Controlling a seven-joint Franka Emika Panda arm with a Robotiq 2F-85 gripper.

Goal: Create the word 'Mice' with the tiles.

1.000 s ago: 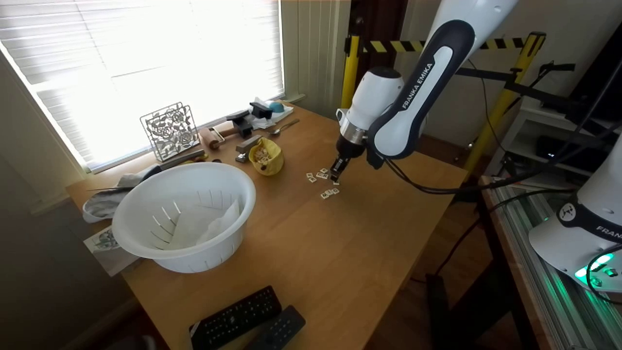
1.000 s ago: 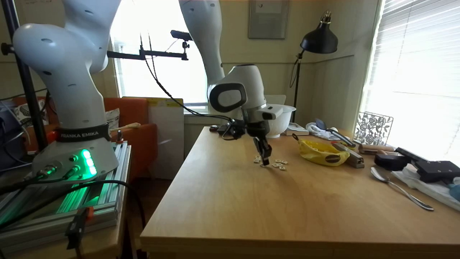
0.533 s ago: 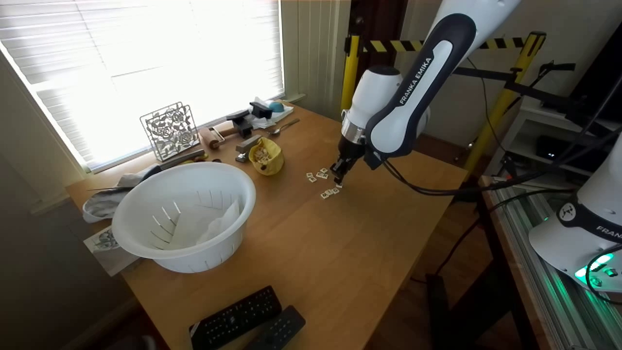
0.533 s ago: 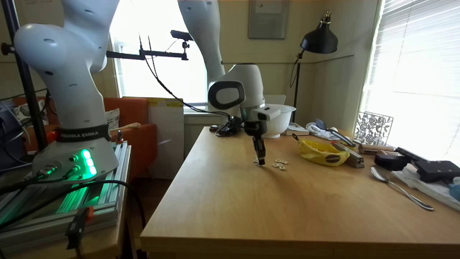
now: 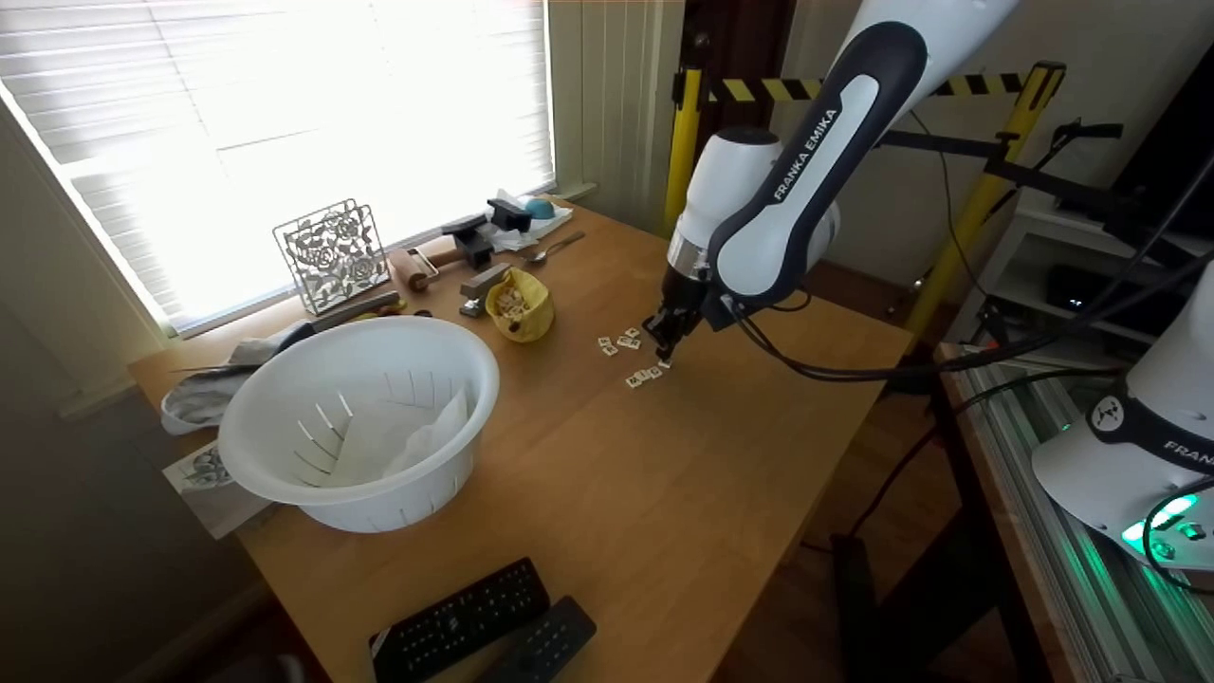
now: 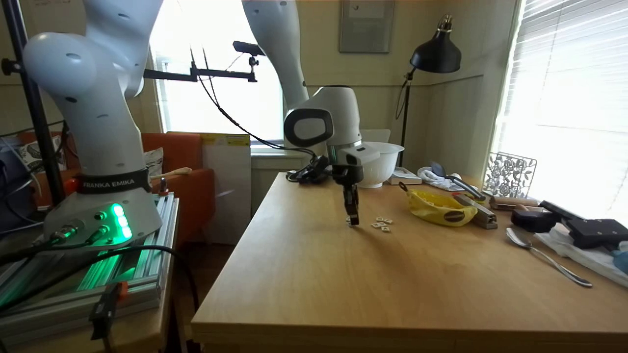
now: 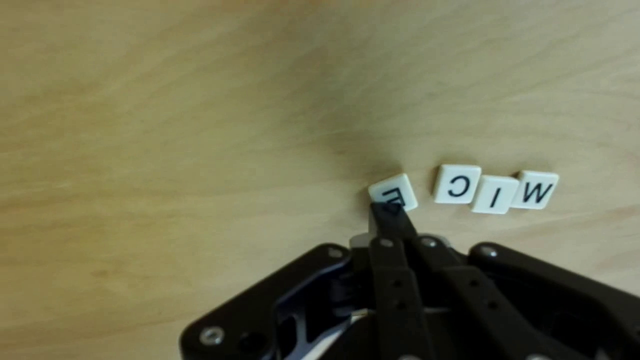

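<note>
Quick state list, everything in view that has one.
End effector: shut
M tile: face up
I tile: face up
C tile: face up
E tile: face up, apart from C tile
Yellow pouch: open, pieces inside
White bowl: upright, sheet inside
Blinds: lowered
Base lights: lit green

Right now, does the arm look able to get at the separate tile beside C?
Probably yes, for pushing: in the wrist view, the shut fingers overlap the separate tile, with nothing seen in between.

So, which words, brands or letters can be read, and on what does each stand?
"FRANKA EMIKA": arm link
"FRANKA EMIKA": base band
"M": inverted tile, wrist view
"I": middle tile
"C": inverted third tile
"E", likely: leftmost tile, partly behind gripper
Too small: other tiles, remotes' buttons, pouch label
</note>
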